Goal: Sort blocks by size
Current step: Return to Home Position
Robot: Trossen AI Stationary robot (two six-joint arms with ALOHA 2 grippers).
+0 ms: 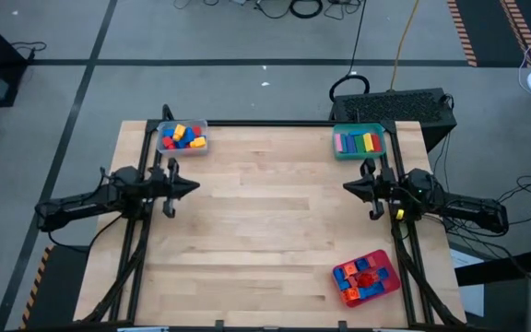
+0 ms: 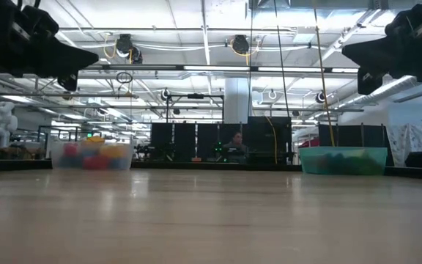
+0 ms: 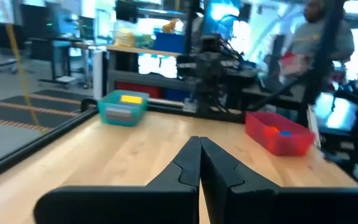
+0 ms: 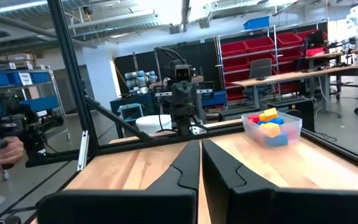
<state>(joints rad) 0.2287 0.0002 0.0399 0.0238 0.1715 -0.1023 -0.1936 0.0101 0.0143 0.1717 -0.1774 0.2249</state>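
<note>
The blocks lie in three trays. A clear tray [image 1: 182,136] at the far left holds red, blue, yellow and orange bricks; it also shows in the right wrist view [image 4: 272,127]. A teal tray [image 1: 359,141] at the far right holds long bars. A red tray [image 1: 366,276] at the near right holds small bricks. My left gripper [image 1: 195,186] hangs shut and empty above the table's left side. My right gripper [image 1: 347,187] hangs shut and empty above the right side. Both point toward the table's middle.
The bare wooden tabletop [image 1: 265,221] stretches between the two grippers. A black frame runs along the table's far edge and sides. A person's hand [image 4: 5,152] shows beyond the table in the right wrist view, and a person sits far behind the table [image 2: 234,143].
</note>
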